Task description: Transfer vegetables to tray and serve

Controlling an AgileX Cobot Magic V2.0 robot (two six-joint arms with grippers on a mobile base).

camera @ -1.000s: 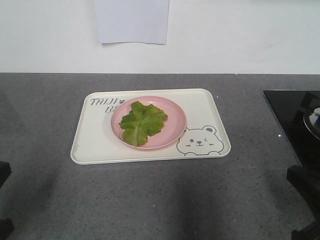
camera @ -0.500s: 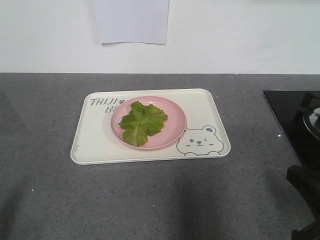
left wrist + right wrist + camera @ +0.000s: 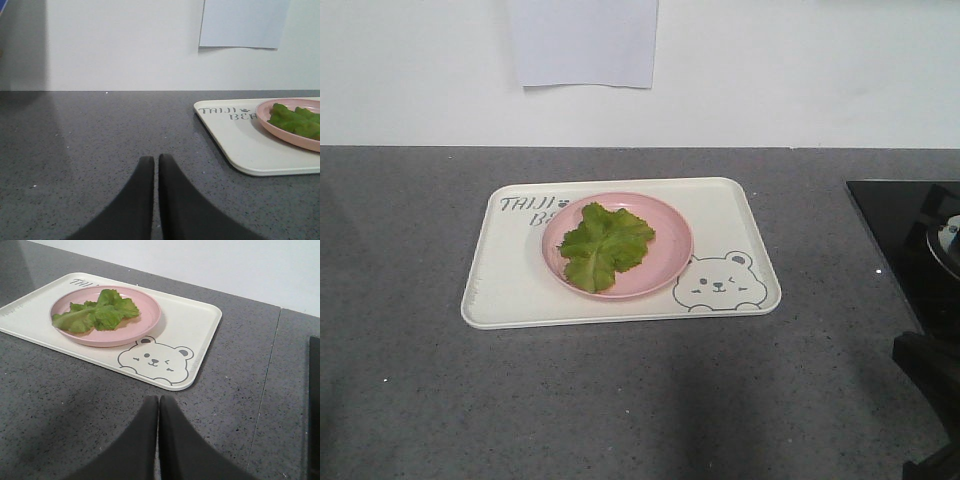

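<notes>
the plate [image 3: 665, 262] covers the end of the tray [image 3: 510, 280] lettering, so only "thiji" and "b" read in the front view. the left wrist view cuts the tray, plate and lettuce [image 3: 296, 120] at its right edge. the hob [image 3: 900, 240] runs off the right edge in front. the right wrist view cuts the tray's left corner; of its lettering only "thi" reads there.

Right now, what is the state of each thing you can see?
Lettuce: lying on the plate, not held.
Plate: upright, resting on the tray.
Tray: flat on the counter.
Left end effector: shut, empty, left of the tray.
Right end effector: shut, empty, near the tray's bear corner.
</notes>
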